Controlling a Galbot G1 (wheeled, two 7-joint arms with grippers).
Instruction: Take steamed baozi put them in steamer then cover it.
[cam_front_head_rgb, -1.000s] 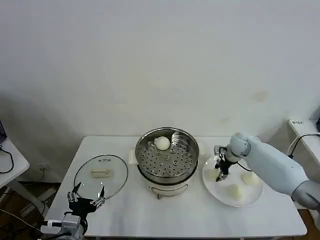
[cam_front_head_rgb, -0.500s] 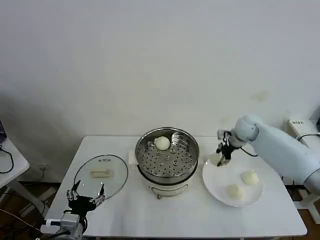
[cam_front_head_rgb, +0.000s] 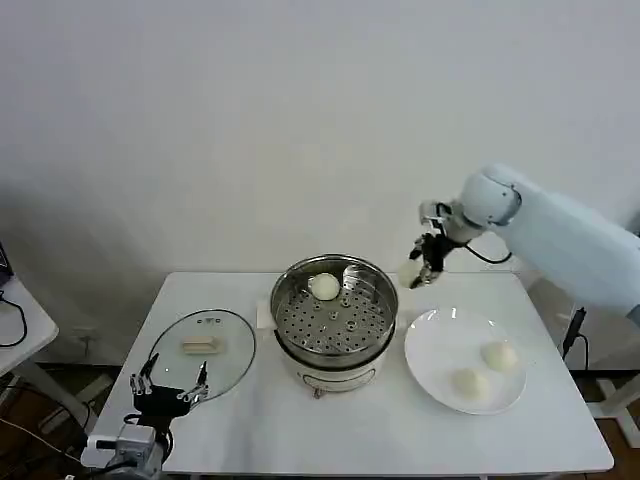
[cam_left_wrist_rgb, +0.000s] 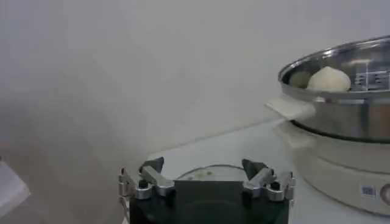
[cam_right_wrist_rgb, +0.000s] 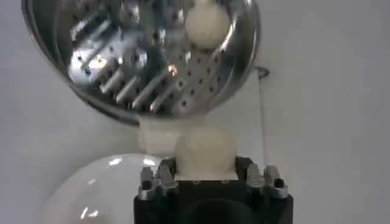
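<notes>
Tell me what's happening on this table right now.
The right gripper is carrying one steamed bun through the air, just beside the steamer. One bun already sits on the steamer's perforated tray, and two more wait on the white plate. The glass lid lies flat on the table to the steamer's left, with the left gripper open and idle near it.

Four baozi (cam_front_head_rgb: 324, 287), one steamer (cam_front_head_rgb: 335, 355), one cover (cam_front_head_rgb: 202, 352).
</notes>
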